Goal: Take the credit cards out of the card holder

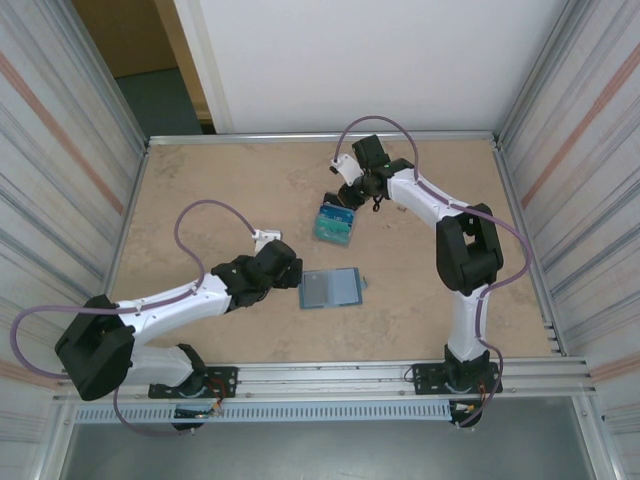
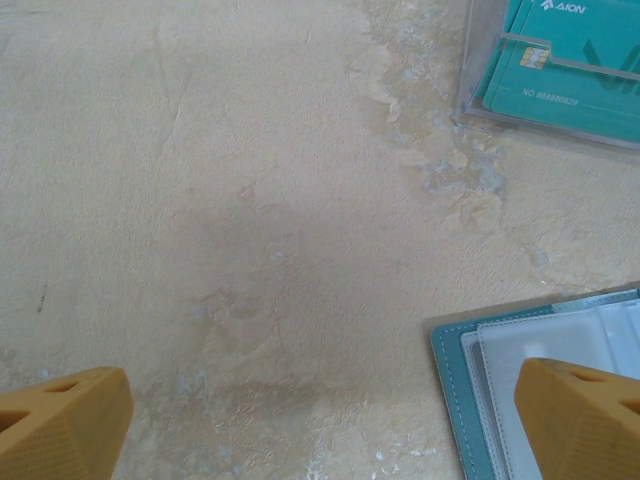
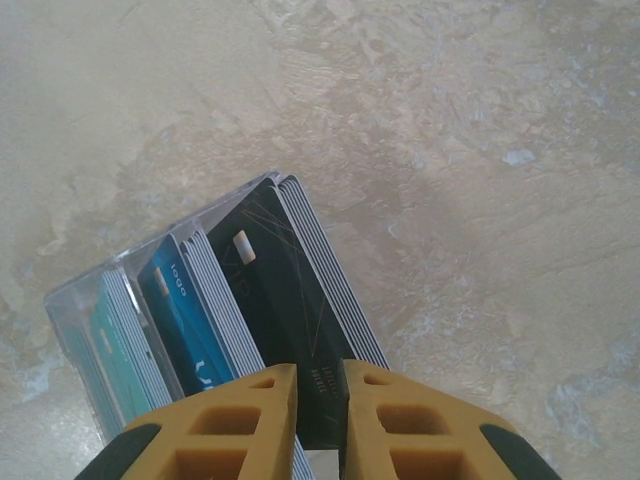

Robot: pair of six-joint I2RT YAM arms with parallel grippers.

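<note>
The card holder (image 1: pixel 330 289) lies open on the table, pale lining up; its teal edge (image 2: pixel 452 385) shows in the left wrist view. My left gripper (image 1: pixel 293 268) (image 2: pixel 320 430) is open wide at its left end, one fingertip (image 2: pixel 585 420) over the lining, nothing between the fingers. Credit cards stand in a clear tray (image 1: pixel 335 224): a stack of teal cards (image 3: pixel 115 360) (image 2: pixel 570 70), a stack of blue cards (image 3: pixel 190 320) and a stack of black cards (image 3: pixel 280 300). My right gripper (image 1: pixel 350 198) (image 3: pixel 320 400) hangs over the black cards' near end, its jaws a narrow gap apart.
The clear tray (image 3: pixel 75 305) (image 2: pixel 480 100) sits behind the card holder, towards the table's middle. Metal rails edge the table, with corrugated walls to left and right. Bare table lies to the left of my left gripper and to the right of the tray.
</note>
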